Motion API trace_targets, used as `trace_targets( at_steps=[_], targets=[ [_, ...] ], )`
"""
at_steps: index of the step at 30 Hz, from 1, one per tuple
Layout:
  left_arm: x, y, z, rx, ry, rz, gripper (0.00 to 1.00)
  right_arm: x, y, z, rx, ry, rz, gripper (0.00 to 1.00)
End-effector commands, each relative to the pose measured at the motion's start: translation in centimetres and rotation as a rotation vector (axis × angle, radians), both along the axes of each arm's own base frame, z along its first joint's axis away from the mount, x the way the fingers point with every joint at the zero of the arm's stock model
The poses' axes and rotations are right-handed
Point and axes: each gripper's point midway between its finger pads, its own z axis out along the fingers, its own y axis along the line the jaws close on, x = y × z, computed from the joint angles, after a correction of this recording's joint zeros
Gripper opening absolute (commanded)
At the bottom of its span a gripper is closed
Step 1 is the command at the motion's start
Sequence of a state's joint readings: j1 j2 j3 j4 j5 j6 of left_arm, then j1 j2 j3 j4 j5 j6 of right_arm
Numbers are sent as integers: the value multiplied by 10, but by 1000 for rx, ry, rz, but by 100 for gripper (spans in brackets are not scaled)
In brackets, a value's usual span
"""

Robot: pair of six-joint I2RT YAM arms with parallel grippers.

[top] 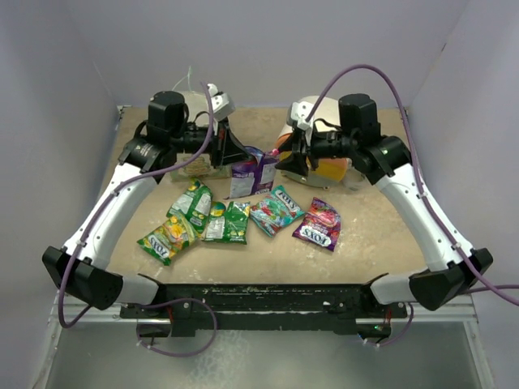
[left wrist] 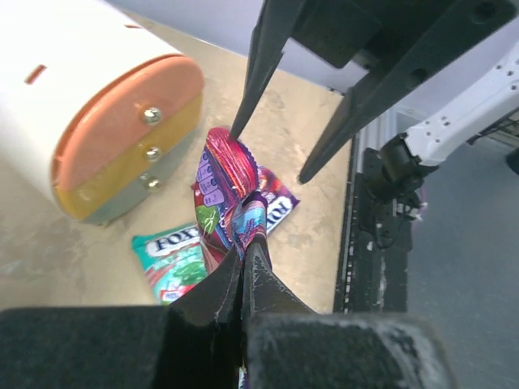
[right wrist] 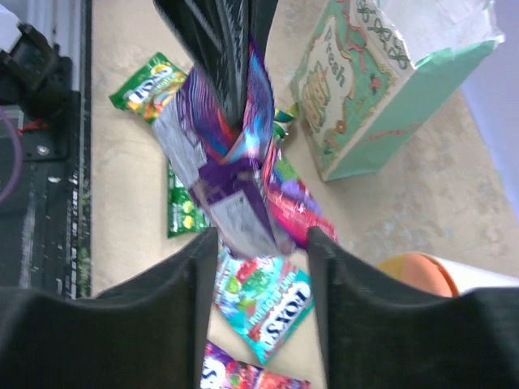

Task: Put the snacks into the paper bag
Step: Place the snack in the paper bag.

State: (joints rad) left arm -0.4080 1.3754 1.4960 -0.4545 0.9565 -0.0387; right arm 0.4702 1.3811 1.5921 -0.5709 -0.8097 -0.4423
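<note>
Overhead, plus opposed close-ups of purple packet (top: 243, 177)

Robot-lab test cell: scuffed tan tabletop (top: 365, 243) boxed behind and on both sides by plain pale lilac wall panels (top: 276, 49), with two white-and-black robot arms (top: 113, 207) on a black mounting rail (top: 259, 296) at its near edge and loose purple cables (top: 365, 67) above.

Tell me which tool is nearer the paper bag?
Left. The left tool, shut on a purple packet, is beside the paper bag; the right tool, open by that packet, is farther.
</note>
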Motion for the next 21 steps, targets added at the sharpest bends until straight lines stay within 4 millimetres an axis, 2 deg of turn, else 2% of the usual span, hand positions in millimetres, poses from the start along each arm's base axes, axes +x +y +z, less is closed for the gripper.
trace_targets(
  at_steps=[1, 4, 8, 15, 21],
  targets=[
    [4, 28, 58, -25, -249, 74, 0, 0, -18, 14, -9, -63, -68, 56],
    [13, 48, 75, -28, -290, 135, 0, -1, -28, 20, -2, -71, -85, 72],
    [17, 71, 96, -11, -364, 201, 0, -7, -40, 21, -2, -82, -97, 81],
    [21, 102, 124, 121, -561, 335, 0, -15, -57, 4, 15, -68, -119, 82],
    [39, 131, 157, 248, -747, 480, 0, -13, -72, -46, -39, 20, -138, 80]
  ],
)
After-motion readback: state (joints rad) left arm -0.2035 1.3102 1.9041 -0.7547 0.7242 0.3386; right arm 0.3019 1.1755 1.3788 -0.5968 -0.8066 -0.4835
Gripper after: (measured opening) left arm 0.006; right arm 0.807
